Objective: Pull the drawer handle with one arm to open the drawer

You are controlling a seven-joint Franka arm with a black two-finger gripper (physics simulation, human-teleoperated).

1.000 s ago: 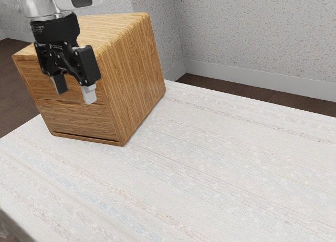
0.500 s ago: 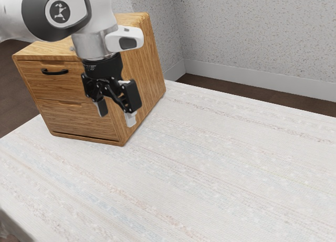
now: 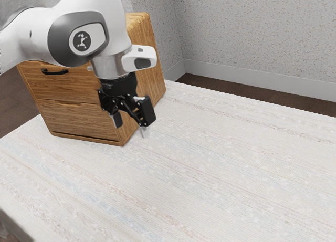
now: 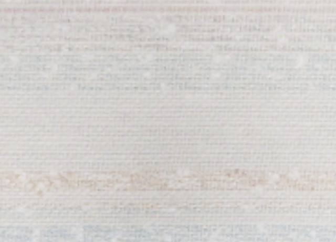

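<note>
Exterior view: the bench, covered by a pale, woven cloth [image 3: 236, 163], takes up most of the scene, and a wooden cabinet [image 3: 139, 63] stands on its far corner, toward the exterior view's left. The white arm [image 3: 79, 37] comes in over the cabinet and hangs down in front of it.

The cabinet front shows two drawer fronts, one above the other. The upper drawer [image 3: 73, 84] carries the small black handle [image 3: 55, 71]. The lower drawer [image 3: 79, 118] shows no handle that I can make out. Both fronts sit flush with the cabinet, so the upper drawer reads as shut and the task as not yet begun. Whatever is inside either one is hidden.

The fingers [image 3: 145, 115] stand wide apart with nothing between them. They point down at the bench, just beside the cabinet's near front corner. In the wrist view the bench surface [image 4: 168, 116] lies right under the hand.

The coming move turns on one relation. The handle lies up and toward the exterior view's left of the fingers, well apart from them, and faces out from the drawer front. Its long axis runs level along that front.

My judgement is that the hand must rise and travel back across the front. It must also turn so the open fingers straddle the bar across its short dimension, then close and draw straight out from the front.
</note>
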